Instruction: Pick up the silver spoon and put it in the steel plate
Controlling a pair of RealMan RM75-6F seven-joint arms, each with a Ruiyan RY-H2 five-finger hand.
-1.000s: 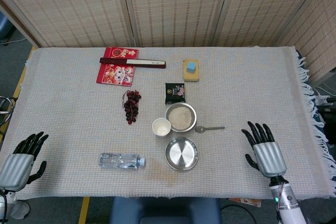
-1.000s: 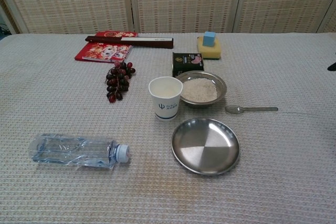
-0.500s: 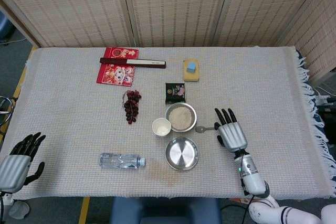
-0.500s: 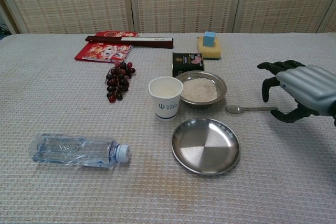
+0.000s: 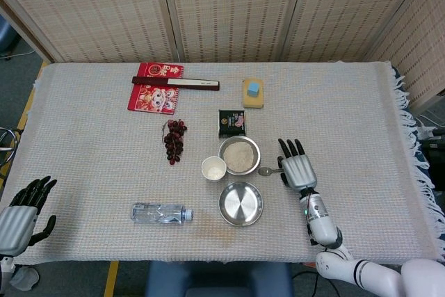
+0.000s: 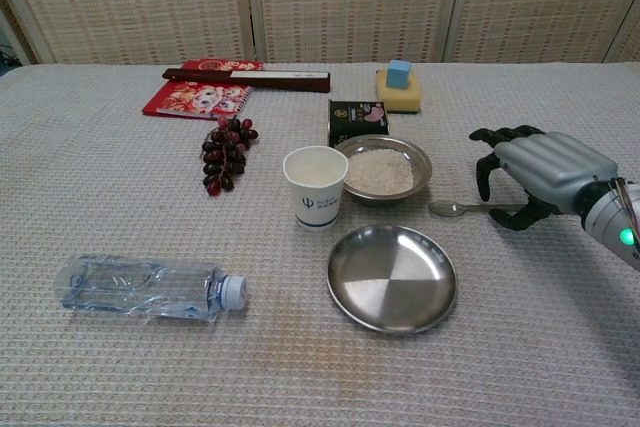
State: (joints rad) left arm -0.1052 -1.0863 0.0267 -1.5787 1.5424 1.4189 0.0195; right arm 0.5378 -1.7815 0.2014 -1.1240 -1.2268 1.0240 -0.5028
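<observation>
— What's the table [image 5: 361,102] like?
— Woven cloth, screens behind; its right edge is bare.
— And the spoon [image 6: 462,209]?
— Flat, just right of the rice bowl [image 6: 383,170], behind the plate [image 6: 391,278]. My right hand [image 6: 530,172] hovers over its handle — fingers apart, holding nothing. Left hand [image 5: 21,215] open at the near-left corner.

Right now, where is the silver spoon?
The silver spoon lies on the table right of the rice bowl, above the steel plate, its handle under the right robot hand.

The paper cup [image 6: 315,186] bears a small dark logo — a psi-like mark left of a line of print too small to read. The red booklet [image 6: 196,98] and the dark packet [image 6: 357,119] carry printing — none legible.
</observation>
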